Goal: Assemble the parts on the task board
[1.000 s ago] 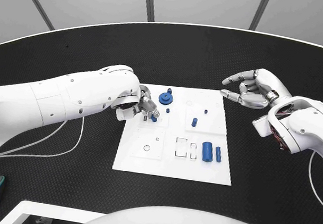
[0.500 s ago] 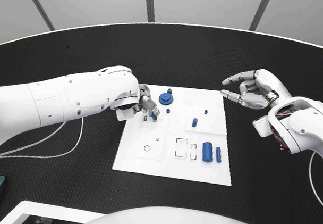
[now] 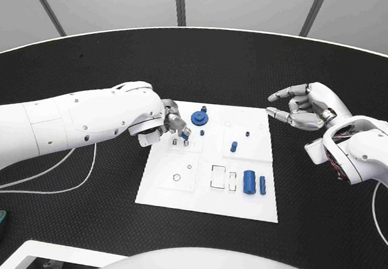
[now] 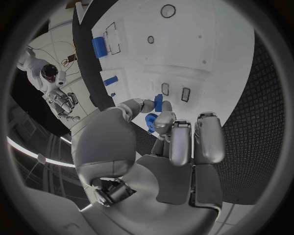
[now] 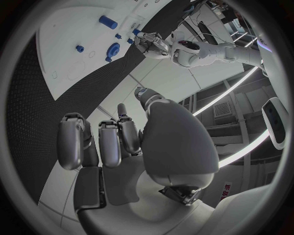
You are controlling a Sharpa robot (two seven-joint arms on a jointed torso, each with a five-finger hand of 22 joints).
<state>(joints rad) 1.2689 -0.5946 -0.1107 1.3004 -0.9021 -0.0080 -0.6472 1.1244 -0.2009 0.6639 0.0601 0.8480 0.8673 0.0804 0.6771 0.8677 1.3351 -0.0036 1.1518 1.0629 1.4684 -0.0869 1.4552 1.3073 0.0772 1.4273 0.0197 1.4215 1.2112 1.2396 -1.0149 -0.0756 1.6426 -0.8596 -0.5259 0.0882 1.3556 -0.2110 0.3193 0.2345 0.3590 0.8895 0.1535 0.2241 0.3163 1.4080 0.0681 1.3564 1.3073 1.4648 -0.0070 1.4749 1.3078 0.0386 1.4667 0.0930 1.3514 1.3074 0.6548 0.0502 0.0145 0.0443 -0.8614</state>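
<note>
On the board's upper left: left hand [image 3: 170,127] hovers over the task board [image 3: 208,197], pinching a small blue peg [image 4: 157,104] between thumb and fingertips.
Step in hand: looks like peg insertion to me, with the peg hanging just above a pair of little rectangular slots [image 4: 174,92] in the left wrist view.
Next move: I'd guess it needs to line the peg up square with one slot and push straight down; tight fit, so any tilt probably jams it.
Right hand: right hand [image 3: 305,107] sits off the board's upper right corner over the black table [image 3: 90,60], fingers loosely curled, holding nothing.
Other parts: a round blue knob [image 3: 199,117] stands near the top edge, a short blue stub [image 3: 234,146] mid-board, and a fat blue cylinder [image 3: 248,181] lying just beside a thinner blue pin [image 3: 262,185] lower right.
Materials: board is a smooth matte white plate with shallow cut-outs, parts look like hard plastic, and the table has a rough woven-looking texture.
</note>
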